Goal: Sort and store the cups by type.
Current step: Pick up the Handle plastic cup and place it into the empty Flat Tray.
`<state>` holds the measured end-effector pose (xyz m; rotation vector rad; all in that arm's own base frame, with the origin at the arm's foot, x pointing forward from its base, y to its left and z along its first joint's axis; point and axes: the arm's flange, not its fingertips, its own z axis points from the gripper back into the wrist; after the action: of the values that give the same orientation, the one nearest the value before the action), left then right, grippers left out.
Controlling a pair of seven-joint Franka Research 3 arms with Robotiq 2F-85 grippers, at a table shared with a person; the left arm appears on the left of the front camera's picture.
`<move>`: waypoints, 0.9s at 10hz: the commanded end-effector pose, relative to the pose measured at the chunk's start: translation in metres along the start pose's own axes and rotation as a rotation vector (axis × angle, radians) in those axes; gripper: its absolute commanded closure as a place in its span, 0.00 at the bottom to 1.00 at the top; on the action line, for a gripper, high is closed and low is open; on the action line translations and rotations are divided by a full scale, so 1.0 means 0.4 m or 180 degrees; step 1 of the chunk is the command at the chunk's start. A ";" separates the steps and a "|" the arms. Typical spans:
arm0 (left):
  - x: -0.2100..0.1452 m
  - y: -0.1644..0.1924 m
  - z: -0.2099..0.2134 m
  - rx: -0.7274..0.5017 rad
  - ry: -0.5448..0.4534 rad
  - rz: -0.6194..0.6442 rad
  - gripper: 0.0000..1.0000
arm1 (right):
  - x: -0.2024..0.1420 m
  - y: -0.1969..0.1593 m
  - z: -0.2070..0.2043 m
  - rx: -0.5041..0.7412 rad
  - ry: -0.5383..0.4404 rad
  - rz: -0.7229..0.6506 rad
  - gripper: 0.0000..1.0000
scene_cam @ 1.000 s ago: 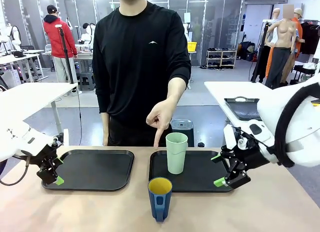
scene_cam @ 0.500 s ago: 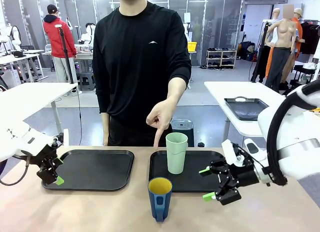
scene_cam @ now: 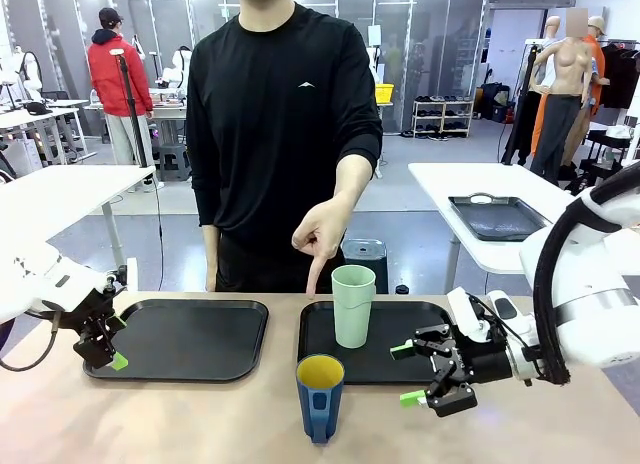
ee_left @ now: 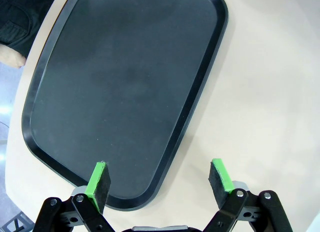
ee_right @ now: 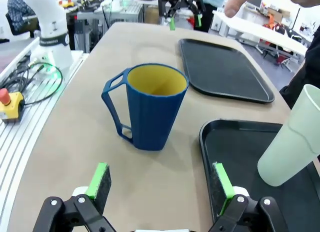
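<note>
Front view, lower centre: blue cup (scene_cam: 320, 399) on the table, just before the tray (scene_cam: 400, 319). My right gripper (scene_cam: 405, 374), lower right, spread wide and empty, faces it for a side grasp. Mint cup (scene_cam: 352, 306) is stored on the tray, where the hand (scene_cam: 320, 239) points.

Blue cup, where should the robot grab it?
Probably grip the blue cup around its body, mid-height, coming sideways from the robot's right, where the open right gripper faces it. It stands upright, and its handle points toward the robot's side, clear of that path.
</note>
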<state>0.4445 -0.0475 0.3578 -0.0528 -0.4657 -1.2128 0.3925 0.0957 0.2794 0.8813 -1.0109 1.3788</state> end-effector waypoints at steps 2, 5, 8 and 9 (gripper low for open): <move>-0.002 0.000 -0.003 0.0055 0.0047 0.0005 0.00 | -0.028 -0.023 -0.021 0.0004 -0.0255 0.0036 0.00; -0.002 0.000 -0.003 0.0055 0.0047 0.0005 0.00 | -0.012 -0.013 -0.008 0.0026 -0.0150 -0.0036 0.00; -0.002 0.000 -0.003 0.0055 0.0047 0.0005 0.00 | -0.018 -0.017 -0.012 0.0039 -0.0152 -0.0034 0.00; -0.002 0.000 -0.003 0.0055 0.0047 0.0005 0.00 | -0.029 -0.039 -0.045 0.0106 -0.0204 -0.0064 0.00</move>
<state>0.4445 -0.0475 0.3578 -0.0528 -0.4657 -1.2128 0.4011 0.0992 0.2698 0.9369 -1.0299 1.3627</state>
